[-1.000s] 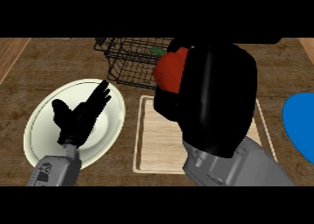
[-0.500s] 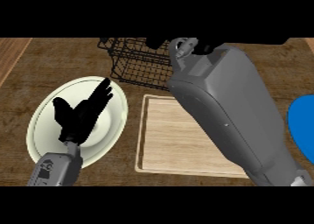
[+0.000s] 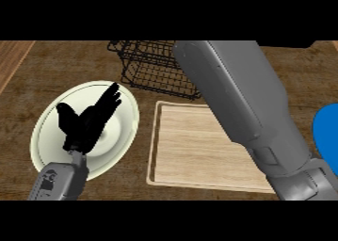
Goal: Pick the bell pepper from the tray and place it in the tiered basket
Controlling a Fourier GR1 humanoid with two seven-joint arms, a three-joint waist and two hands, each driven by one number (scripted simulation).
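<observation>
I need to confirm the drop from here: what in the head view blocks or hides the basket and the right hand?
Head view: the right forearm crosses the frame and covers the tiered basket's right side; the right hand and the bell pepper lie out of sight past the top edge. The left hand shows open over the plate. The tray shows bare.

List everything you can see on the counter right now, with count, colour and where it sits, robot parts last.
tiered basket: one, black wire, top centre.
tray: one, light wood, centre, nothing visible on it.
plate: one, pale cream, left of the tray.
blue object: one, blue, cut off at the right edge.
counter: one, brown wood.
bell pepper: not visible.
left hand: one, black, open, resting over the plate.
right forearm: one, grey, reaching toward the basket; its hand is out of view.
</observation>
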